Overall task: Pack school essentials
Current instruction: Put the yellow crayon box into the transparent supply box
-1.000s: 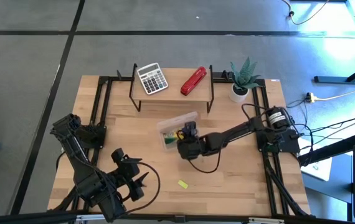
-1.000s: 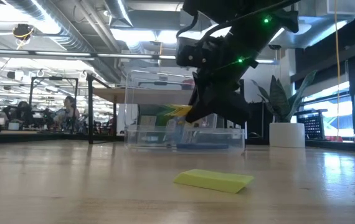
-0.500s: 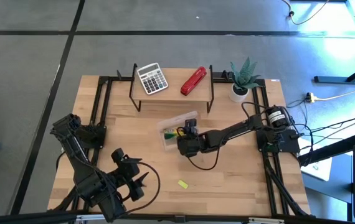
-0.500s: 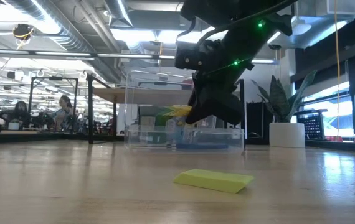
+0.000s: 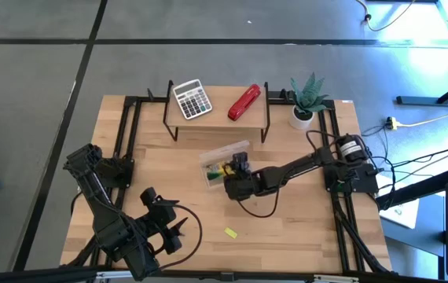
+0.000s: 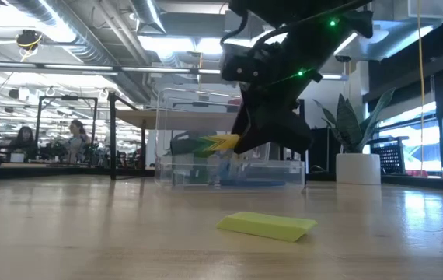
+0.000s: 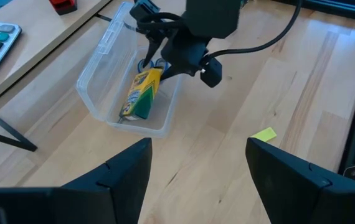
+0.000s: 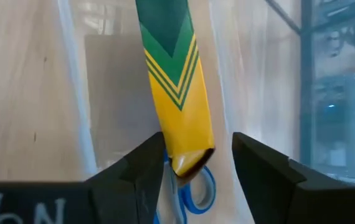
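A clear plastic container [image 5: 222,159] stands mid-table. In it lies the yellow-green printed box [image 7: 141,93], one end down on the floor, the other propped over the blue-handled scissors [image 8: 196,186]. My right gripper [image 8: 196,162] is open at the container's right end, its fingers on either side of the box's raised end [image 8: 187,155]. The tiny yellow block [image 5: 230,232] lies flat on the table nearer the front edge. My left gripper [image 7: 196,180] waits open at the front left, looking on. My right gripper comes slanting down from the table's right, with its fingers apart on both sides of the box's raised end [image 8: 184,146]. One finger [image 8: 149,168] is close against the box's edge; whether it touches the box, I cannot tell. The box lies tilted in the container.
At the back, a low black rack carries a grey calculator [image 5: 192,99] and a red stapler [image 5: 244,102]. A potted plant [image 5: 306,101] stands at the back right. Black frame rails run along both sides. Bare wood lies around the yellow block.
My right gripper has opened while staying in place over the container. The yellow-green box has tipped flatter and settled lower into the container, its far end swinging down toward the container's left.
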